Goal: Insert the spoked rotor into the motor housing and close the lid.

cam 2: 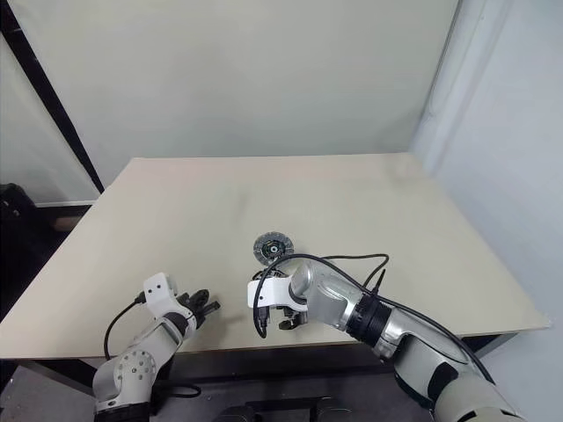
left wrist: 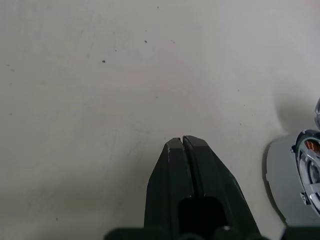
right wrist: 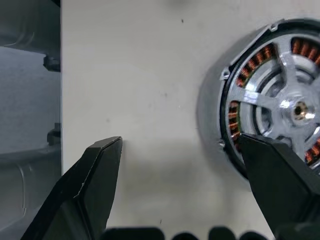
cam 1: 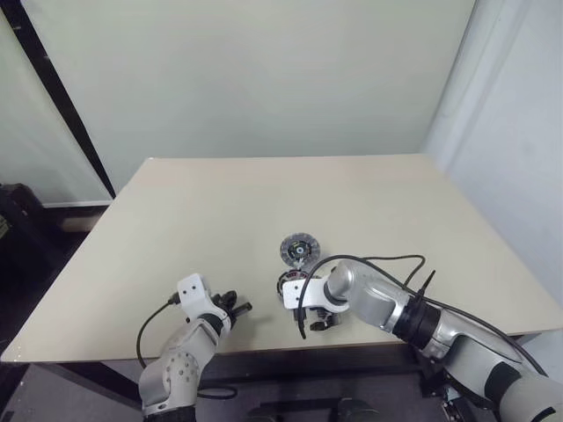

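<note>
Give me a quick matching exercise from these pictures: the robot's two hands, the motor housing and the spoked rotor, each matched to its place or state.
Things:
1. left hand
2. right hand
3. motor housing
4. spoked rotor

Descriptions:
A. lies on the table, farther from the robot than the other part
B. fingers shut, empty
C. fingers spread wide, holding nothing
D. copper windings showing, beside a black finger

Pairs: 1-B, 2-C, 3-D, 4-A

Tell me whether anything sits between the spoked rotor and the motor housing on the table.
Nothing visible does. The dark grey spoked rotor disc lies just beyond the silver motor housing with copper windings, right up against it. The open right gripper hangs over the housing's near edge.
</note>
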You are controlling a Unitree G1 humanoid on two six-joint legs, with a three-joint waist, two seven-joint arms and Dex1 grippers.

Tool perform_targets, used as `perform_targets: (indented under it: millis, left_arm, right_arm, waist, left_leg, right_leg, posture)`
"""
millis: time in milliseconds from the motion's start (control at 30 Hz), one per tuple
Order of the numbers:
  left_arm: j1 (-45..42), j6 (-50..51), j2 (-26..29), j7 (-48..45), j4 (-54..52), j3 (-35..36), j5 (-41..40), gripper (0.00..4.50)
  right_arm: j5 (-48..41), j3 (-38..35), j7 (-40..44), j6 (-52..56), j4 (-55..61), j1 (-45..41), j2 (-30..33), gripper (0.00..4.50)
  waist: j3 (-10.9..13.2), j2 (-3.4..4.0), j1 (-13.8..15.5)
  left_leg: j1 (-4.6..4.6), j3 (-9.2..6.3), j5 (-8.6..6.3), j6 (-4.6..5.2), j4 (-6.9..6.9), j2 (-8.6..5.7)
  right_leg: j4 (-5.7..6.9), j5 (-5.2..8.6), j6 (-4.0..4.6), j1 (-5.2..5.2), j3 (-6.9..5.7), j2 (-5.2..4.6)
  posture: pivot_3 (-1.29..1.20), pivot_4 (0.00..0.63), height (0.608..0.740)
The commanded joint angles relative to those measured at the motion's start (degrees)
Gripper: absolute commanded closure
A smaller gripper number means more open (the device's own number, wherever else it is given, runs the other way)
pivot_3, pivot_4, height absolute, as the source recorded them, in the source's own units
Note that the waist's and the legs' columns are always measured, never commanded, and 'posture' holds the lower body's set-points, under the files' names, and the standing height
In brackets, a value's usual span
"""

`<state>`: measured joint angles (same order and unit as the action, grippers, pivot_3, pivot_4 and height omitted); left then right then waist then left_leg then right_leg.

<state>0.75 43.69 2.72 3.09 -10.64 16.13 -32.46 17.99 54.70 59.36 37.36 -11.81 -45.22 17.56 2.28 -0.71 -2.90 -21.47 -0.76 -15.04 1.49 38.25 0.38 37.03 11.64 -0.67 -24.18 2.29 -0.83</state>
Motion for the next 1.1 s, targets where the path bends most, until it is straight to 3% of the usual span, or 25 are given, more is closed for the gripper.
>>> perform_targets:
  millis: [33,67,167,433,500,600,867,1100]
  left_arm:
    - [-0.4,-0.4,0.4,-0.6,-3.0,-0.1,0.0,4.50]
    - [-0.4,-0.4,0.4,-0.6,-3.0,-0.1,0.0,4.50]
    - [-0.4,-0.4,0.5,-0.7,-3.0,-0.2,0.0,4.50]
    - [-0.7,-0.8,0.5,-1.1,-2.6,-0.7,0.4,4.50]
    - [-0.8,-0.9,0.5,-1.3,-2.4,-0.9,0.6,4.50]
    - [-0.8,-1.1,0.6,-1.4,-2.3,-1.1,0.8,4.50]
    - [-0.9,-1.7,0.8,-1.9,-1.4,-1.3,1.5,4.50]
    - [-1.1,-2.6,0.6,-2.3,-0.4,-2.0,2.0,4.50]
  right_arm:
    - [1.6,-1.8,-1.7,-1.8,-2.3,-0.9,-1.4,0.46]
    - [1.9,-1.9,-1.9,-2.1,-2.8,-0.9,-1.7,0.46]
    - [2.3,-2.2,-2.7,-2.9,-4.1,-0.6,-2.4,1.07]
    - [3.0,-5.6,-5.8,-5.0,-7.5,0.1,-4.6,3.82]
    - [2.8,-6.6,-5.8,-4.8,-7.5,0.2,-5.2,4.31]
    - [1.7,-8.7,-5.4,-2.9,-6.5,0.6,-6.4,4.39]
    - [-5.9,-15.8,-3.3,17.6,3.5,4.0,-12.3,4.40]
    - [-10.2,-20.0,-11.0,28.5,5.5,6.3,-19.3,4.40]
  waist:
    - [0.0,0.00,0.0]
    - [0.0,0.00,0.0]
    - [0.0,0.01,0.0]
    - [0.0,-0.03,-0.1]
    - [0.0,0.01,-0.1]
    - [0.0,0.01,-0.1]
    - [0.0,-0.01,0.0]
    - [0.0,-0.01,0.0]
  left_leg:
    - [0.06,0.04,0.00,0.00,0.01,0.05]
    - [0.12,0.04,0.02,-0.03,0.01,0.07]
    - [0.47,0.02,0.04,-0.08,-0.01,0.11]
    - [0.82,0.03,-0.04,-0.20,-0.05,0.13]
    - [0.83,0.03,0.02,-0.10,-0.08,0.15]
    - [0.81,0.03,0.02,-0.10,-0.11,0.17]
    - [0.66,0.00,-0.03,-0.15,-0.31,0.12]
    - [-0.07,-0.01,-0.08,-0.24,-0.36,0.13]
  right_leg:
    - [0.00,0.00,0.00,0.03,0.00,0.01]
    - [0.00,0.01,0.01,0.06,-0.01,0.03]
    - [0.01,0.08,0.13,0.31,-0.04,0.06]
    - [-0.01,0.09,0.13,0.64,-0.05,0.03]
    - [-0.02,0.09,0.13,0.65,-0.06,0.04]
    - [-0.02,0.09,0.13,0.61,-0.07,0.05]
    - [-0.02,0.07,0.11,0.38,-0.01,0.00]
    - [0.00,-0.01,0.02,-0.35,-0.12,0.03]
  posture:
    - [0.00,0.000,0.740]
    - [0.00,0.000,0.740]
    - [0.00,0.000,0.740]
    - [0.00,0.000,0.740]
    - [0.00,0.000,0.740]
    - [0.00,0.000,0.740]
    - [0.00,0.000,0.740]
    - [0.00,0.000,0.740]
